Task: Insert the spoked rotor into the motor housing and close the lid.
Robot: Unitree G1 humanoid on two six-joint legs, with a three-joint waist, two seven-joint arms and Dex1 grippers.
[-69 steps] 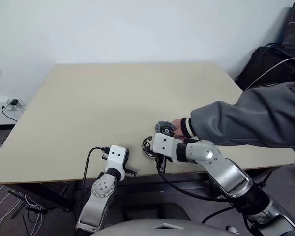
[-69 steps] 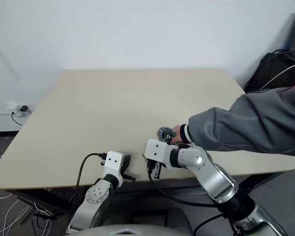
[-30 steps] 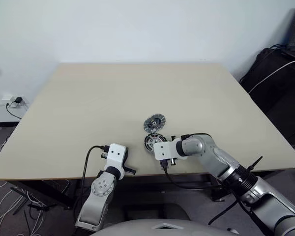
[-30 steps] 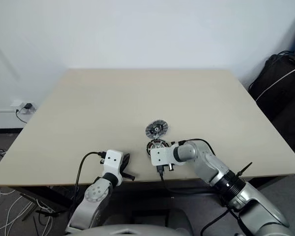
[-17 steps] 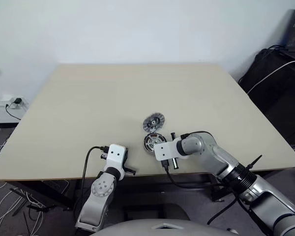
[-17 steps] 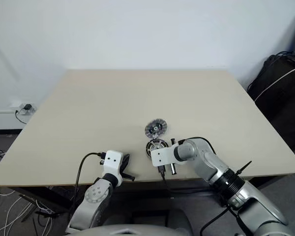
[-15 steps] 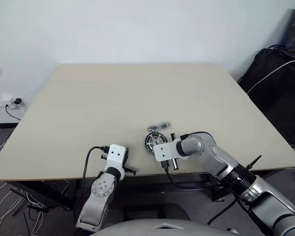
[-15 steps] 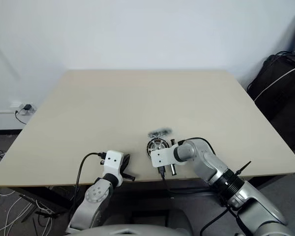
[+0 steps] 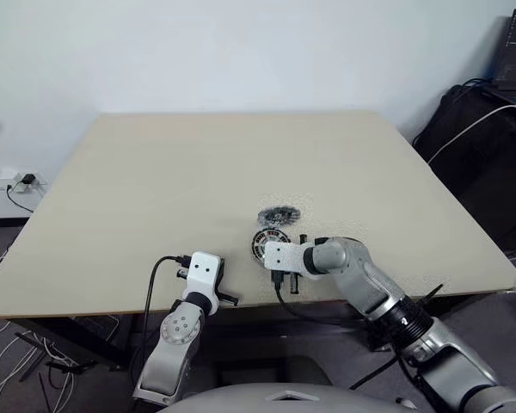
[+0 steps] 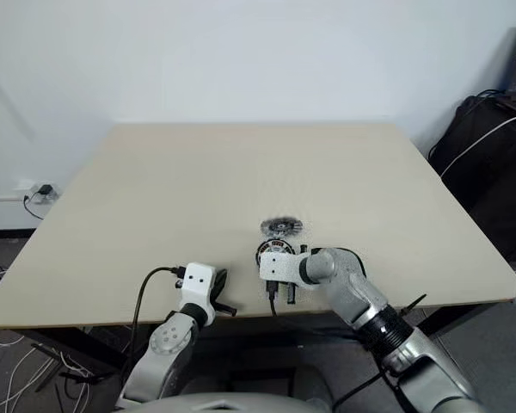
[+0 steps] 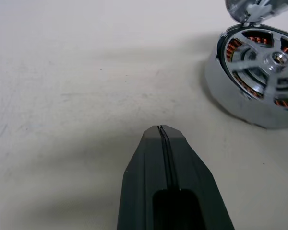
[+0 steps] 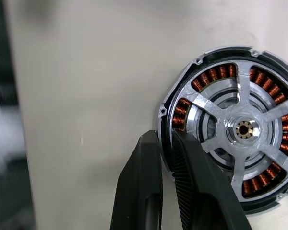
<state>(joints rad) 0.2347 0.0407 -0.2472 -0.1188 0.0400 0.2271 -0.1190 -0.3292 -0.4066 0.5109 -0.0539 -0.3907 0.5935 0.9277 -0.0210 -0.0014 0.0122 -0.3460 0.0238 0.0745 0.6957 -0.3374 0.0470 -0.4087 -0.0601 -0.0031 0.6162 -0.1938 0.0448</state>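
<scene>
Partly cut off, the motor housing (image 12: pixel 235 129) rim sits pinched by the right claw (image 12: pixel 166 139); left claw (image 11: pixel 161 129) shut; lid (image 9: pixel 279 215) perhaps blurred.

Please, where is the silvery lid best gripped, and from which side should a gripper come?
Take the lid by its thin outer rim, fingers on two opposite edges, coming from above. It seems to stand tilted up, and the motor housing sits close before it, blocking the near side.

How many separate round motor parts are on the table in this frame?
2. The motor housing, with the spoked rotor apparently already seated in it, lies near the table's front edge at the right gripper. The lid stands tilted up just beyond it.
</scene>
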